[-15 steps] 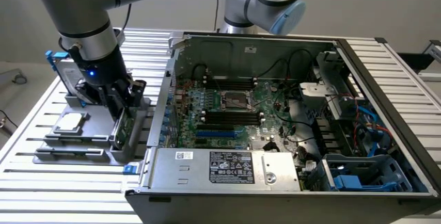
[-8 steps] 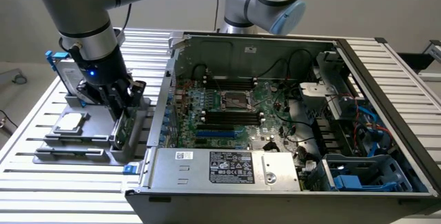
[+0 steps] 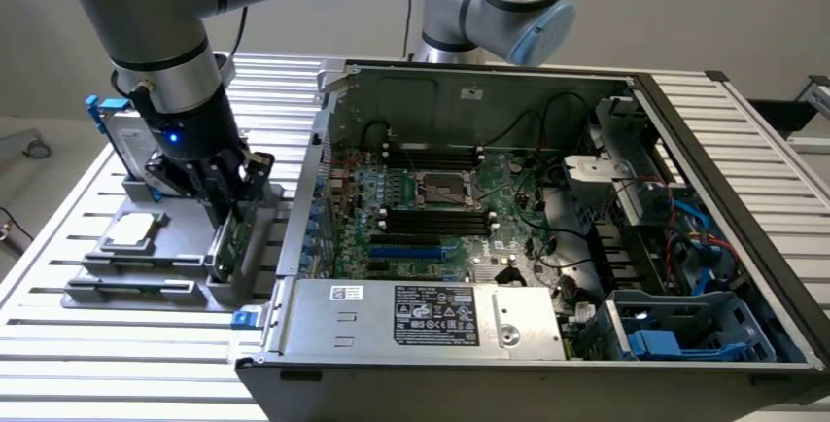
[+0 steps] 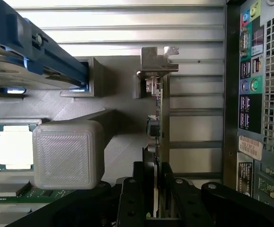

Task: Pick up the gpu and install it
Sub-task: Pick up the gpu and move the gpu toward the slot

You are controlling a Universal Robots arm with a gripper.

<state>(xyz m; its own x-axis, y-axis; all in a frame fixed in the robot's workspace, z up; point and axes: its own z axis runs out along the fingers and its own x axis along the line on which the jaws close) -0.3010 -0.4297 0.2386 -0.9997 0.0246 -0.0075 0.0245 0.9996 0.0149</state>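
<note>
The gpu (image 3: pixel 229 239) stands on edge in a slot of the grey fixture (image 3: pixel 169 268), at the exterior view's left beside the open computer case (image 3: pixel 726 179). Its green board faces the case. My gripper (image 3: pixel 233 206) reaches down over the card's top edge. In the wrist view the gpu (image 4: pixel 158 106) is seen edge-on, with its silver bracket (image 4: pixel 156 59) at the far end. There my gripper (image 4: pixel 154 191) is shut on the card, one black finger (image 4: pixel 131 194) pressed against each face.
On the same fixture sit a silver hard drive with blue rails (image 3: pixel 121 138), a processor chip (image 3: pixel 134 231) and a grey block (image 4: pixel 68 153). The case's port panel (image 4: pixel 257 90) is close beside the card. The green motherboard (image 3: pixel 429 210) lies inside the case. A second arm (image 3: pixel 500 4) stands behind.
</note>
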